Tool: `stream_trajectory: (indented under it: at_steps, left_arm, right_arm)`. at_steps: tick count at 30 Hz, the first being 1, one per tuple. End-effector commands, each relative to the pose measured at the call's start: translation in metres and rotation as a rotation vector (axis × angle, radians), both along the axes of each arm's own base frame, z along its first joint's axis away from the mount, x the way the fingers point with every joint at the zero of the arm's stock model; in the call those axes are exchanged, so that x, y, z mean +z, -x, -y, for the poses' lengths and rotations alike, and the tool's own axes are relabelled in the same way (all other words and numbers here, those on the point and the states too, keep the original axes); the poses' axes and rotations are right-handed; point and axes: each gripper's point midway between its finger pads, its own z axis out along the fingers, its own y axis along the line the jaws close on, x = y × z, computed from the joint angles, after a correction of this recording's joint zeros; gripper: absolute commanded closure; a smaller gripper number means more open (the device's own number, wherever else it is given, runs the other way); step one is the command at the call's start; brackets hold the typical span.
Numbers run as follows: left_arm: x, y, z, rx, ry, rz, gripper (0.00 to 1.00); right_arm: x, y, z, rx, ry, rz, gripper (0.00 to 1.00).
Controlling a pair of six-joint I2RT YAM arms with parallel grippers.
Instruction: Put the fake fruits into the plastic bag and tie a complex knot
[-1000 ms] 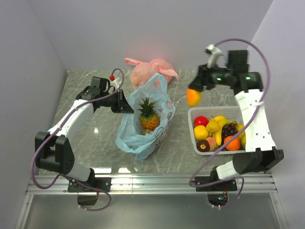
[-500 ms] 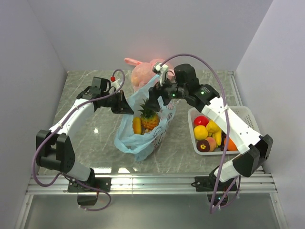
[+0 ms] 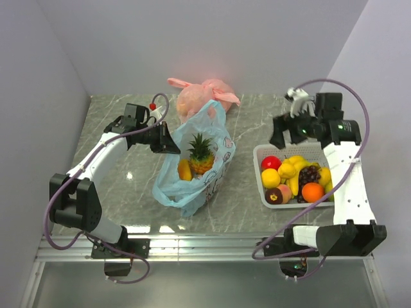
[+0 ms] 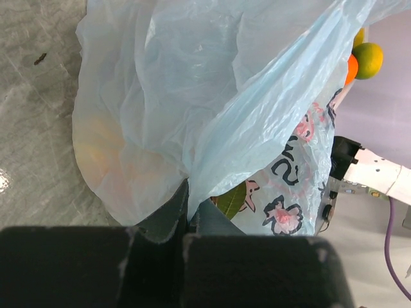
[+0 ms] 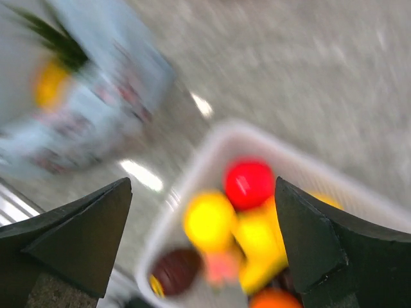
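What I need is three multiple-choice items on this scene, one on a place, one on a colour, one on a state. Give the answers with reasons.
1. The pineapple is:
A. held by an arm
B. lying outside any bag
C. inside the plastic bag

2. The knotted bag at the far side is:
A. pink-orange
B. green
C. black

3. The right gripper has its jaws:
A. shut on a fruit
B. open and empty
C. shut on a bag handle

Answers:
1 C: in the top view the pineapple stands within the bag's open mouth.
2 A: the top view shows it pink-orange.
3 B: the right wrist view shows the jaws wide apart with nothing between them.
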Motion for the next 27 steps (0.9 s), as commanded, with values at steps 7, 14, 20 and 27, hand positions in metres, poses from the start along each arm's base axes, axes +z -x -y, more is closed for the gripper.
stream_trajectory:
  at_steps: [7, 14, 20, 27]
  left_arm:
    - [0.014, 0.000, 0.003, -0.035, 0.019, 0.054, 0.99]
    - [0.010, 0.001, 0.003, -0.034, 0.015, 0.047, 1.00]
    - [0.003, 0.003, 0.002, -0.037, 0.002, 0.029, 1.00]
    - [0.003, 0.003, 0.001, -0.040, -0.002, 0.026, 0.99]
  right_arm:
    - [-0.112, 0.059, 0.105, -0.043, 0.340, -0.324, 0.04]
    - [-0.151, 0.037, 0.111, 0.010, 0.375, -0.365, 0.05]
    - [-0.176, 0.026, 0.100, 0.056, 0.374, -0.378, 0.05]
    - [-0.186, 0.020, 0.097, 0.077, 0.378, -0.407, 0.28]
